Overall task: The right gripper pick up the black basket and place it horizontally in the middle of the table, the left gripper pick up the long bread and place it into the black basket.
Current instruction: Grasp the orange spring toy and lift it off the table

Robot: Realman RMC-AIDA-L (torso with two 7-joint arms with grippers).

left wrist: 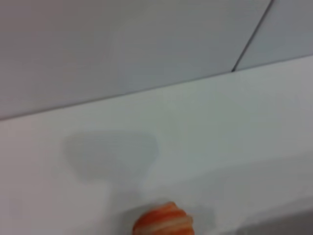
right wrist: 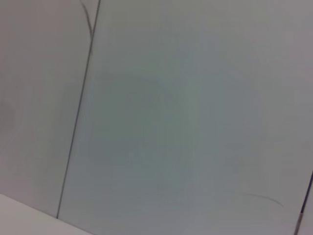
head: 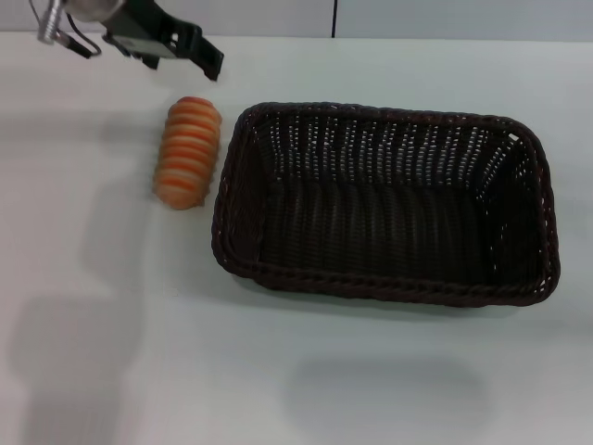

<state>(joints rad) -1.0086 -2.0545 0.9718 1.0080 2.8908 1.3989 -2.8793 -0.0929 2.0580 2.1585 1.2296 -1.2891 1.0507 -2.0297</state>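
Orange long bread [head: 188, 152] on table [head: 111, 306], just below left hand [head: 206, 57].

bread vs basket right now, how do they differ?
Size: the basket is far bigger than the bread. Colour: the basket is dark woven wicker; the bread is orange-brown with pale stripes. Pose: the basket's long side runs across the table; the bread's runs front to back. Both rest on the table, side by side, ungripped.

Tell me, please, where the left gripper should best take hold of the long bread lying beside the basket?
Probably from above, across the narrow middle of the long bread: it lies flat, clear of the black basket, both long flanks free. The left gripper hovers beyond its far end.
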